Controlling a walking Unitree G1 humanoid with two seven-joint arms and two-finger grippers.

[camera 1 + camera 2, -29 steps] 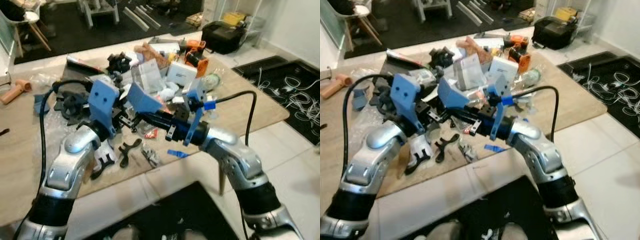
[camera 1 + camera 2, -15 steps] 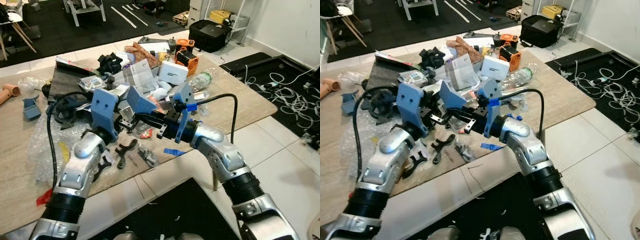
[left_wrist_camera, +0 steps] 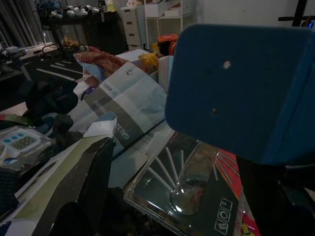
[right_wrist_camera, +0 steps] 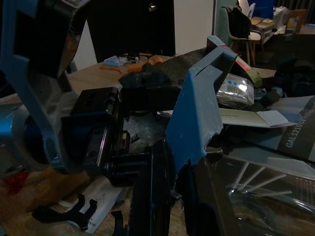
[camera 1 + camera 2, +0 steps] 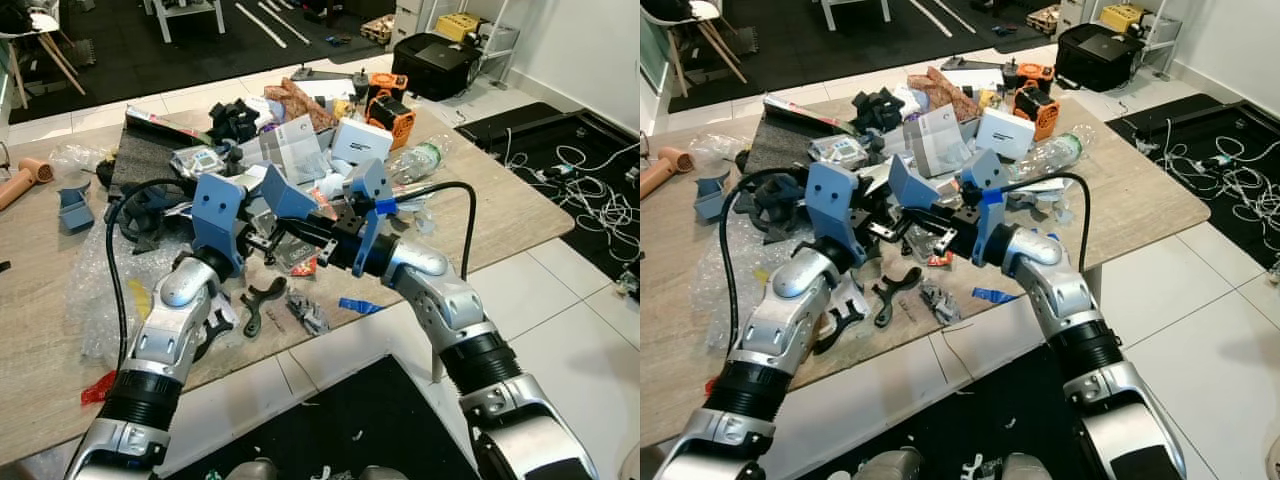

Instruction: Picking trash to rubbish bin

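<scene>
Both arms have stayed raised over the clutter since 1 s ago, wrists drawing slightly nearer each other; most of the shift in the picture is camera motion. Wide beige wooden counter carries a heap of trash across its middle. Crumpled clear bubble wrap lies at the robot's left. Grey-and-white printed paper sheet is propped in the heap. Clear plastic blister pack with a red card edge lies flat just beneath both wrists, beside the paper. Left pincer: 1 black finger above the pack, spacing cannot be told. Right pincer: fingers look close together, just beside the pack, state uncertain. Black wrench-shaped part lies near the counter's front edge.
</scene>
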